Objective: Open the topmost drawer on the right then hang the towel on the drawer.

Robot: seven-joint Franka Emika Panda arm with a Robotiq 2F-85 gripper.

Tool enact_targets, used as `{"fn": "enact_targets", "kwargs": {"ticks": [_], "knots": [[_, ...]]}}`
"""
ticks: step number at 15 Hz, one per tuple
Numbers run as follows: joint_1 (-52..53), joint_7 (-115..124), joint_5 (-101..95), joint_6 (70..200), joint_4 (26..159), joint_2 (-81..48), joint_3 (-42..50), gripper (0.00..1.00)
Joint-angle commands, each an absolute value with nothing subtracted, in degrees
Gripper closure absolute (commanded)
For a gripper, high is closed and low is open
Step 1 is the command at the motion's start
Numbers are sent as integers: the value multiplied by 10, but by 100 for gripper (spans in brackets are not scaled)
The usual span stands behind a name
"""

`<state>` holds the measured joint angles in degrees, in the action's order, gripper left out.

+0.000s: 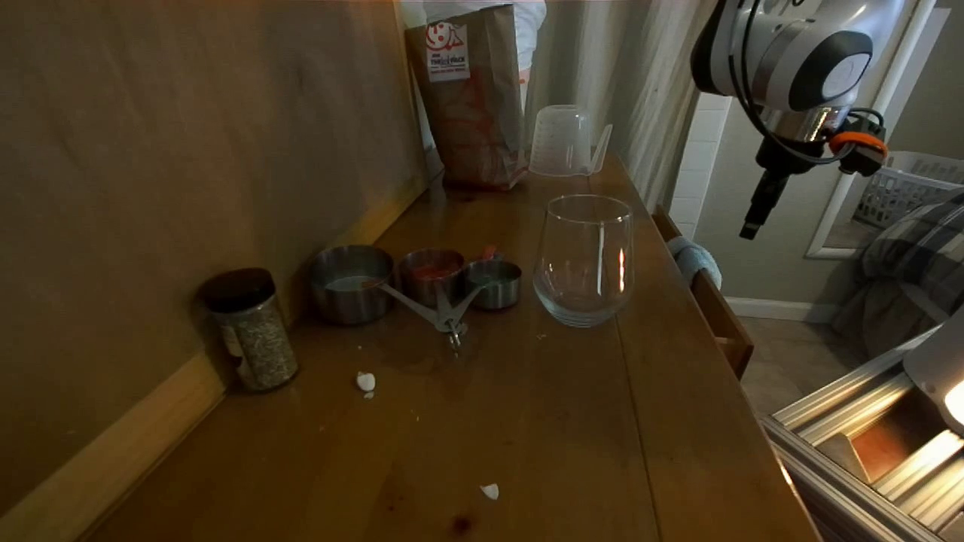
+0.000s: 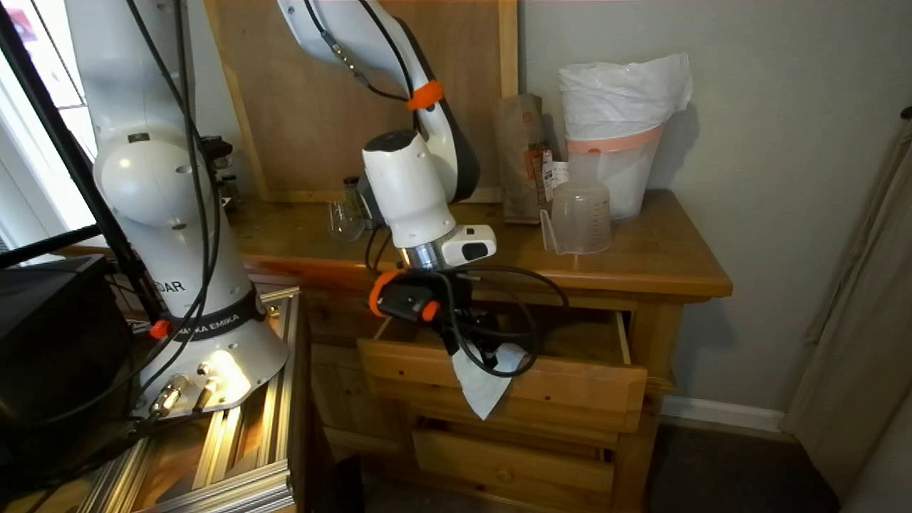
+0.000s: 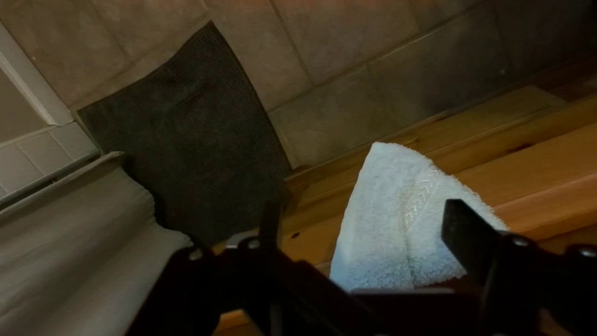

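Note:
The topmost right drawer [image 2: 570, 392] stands pulled out below the countertop; an exterior view also shows the drawer [image 1: 723, 320] jutting past the counter's edge. A pale blue-white towel [image 1: 694, 262] lies draped over its front panel. One pointed end of the towel [image 2: 481, 392] hangs down outside. In the wrist view the towel [image 3: 378, 224] spreads beneath my gripper [image 3: 362, 221], whose fingers are wide apart and not closed on the cloth. Seen in an exterior view, the gripper [image 1: 749, 228] is above the towel, apart from it. Cables partly cover the towel's upper part.
A lower drawer [image 2: 513, 463] is also partly out. On the countertop [image 1: 527, 421] are a stemless glass [image 1: 584, 263], metal measuring cups [image 1: 352, 286], a spice jar [image 1: 256, 339], a plastic measuring jug [image 2: 582, 217] and a paper bag [image 1: 474, 105].

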<state>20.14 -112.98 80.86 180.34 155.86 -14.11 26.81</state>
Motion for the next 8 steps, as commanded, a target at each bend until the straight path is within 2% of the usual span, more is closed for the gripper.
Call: {"fn": "enact_targets", "kwargs": {"ticks": [1, 4, 5, 6, 8], "knots": [[196, -1135, 780, 1791, 1561, -129, 283, 0], [194, -1154, 719, 1758, 1576, -101, 308, 0], [104, -1116, 644, 1754, 1588, -79, 235, 0], [183, -1132, 642, 1717, 1589, -88, 321, 0], [174, -1114, 565, 1678, 1600, -60, 342, 0]]}}
